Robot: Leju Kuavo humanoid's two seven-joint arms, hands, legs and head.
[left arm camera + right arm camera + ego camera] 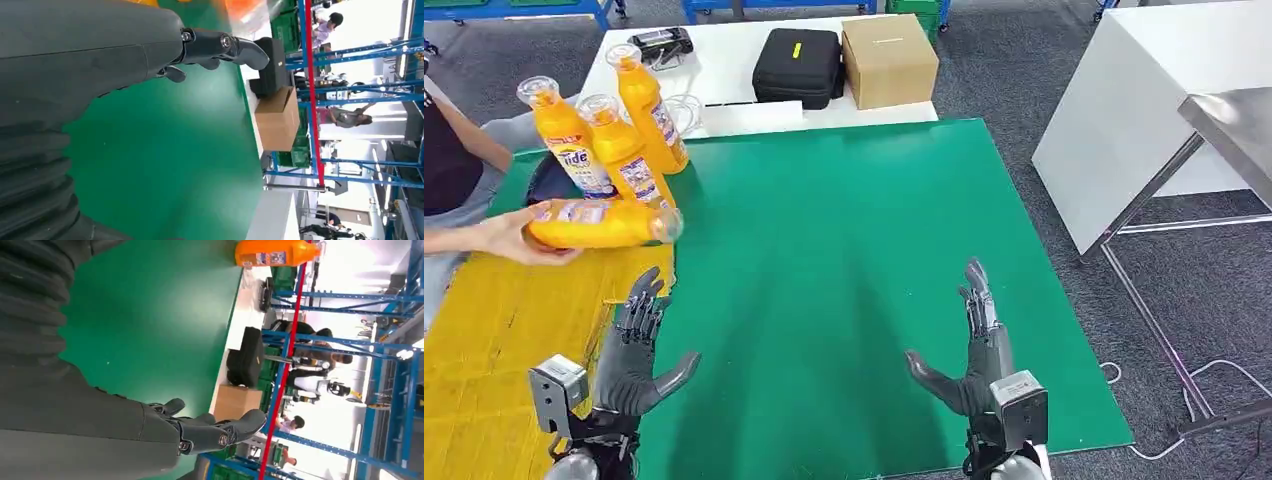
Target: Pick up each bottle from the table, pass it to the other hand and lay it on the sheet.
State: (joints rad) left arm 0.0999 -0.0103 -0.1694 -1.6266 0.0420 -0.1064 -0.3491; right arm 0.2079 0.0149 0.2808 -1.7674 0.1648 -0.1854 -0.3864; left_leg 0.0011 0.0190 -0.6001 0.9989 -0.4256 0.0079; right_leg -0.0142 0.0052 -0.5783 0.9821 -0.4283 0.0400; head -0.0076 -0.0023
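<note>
Both the left robot hand (639, 350) and the right robot hand (972, 350) are spread and hold nothing, while three bottles (619, 140) stand at ten o'clock on the tabletop (844, 250) and a person's hand (509, 235) holds one bottle lying down (599, 223) by the yellow sheet (504, 330).

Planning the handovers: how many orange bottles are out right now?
4. Three stand upright in a cluster at the green mat's far left corner. The fourth lies on its side just in front, under a person's hand. Others may be hidden.
</note>
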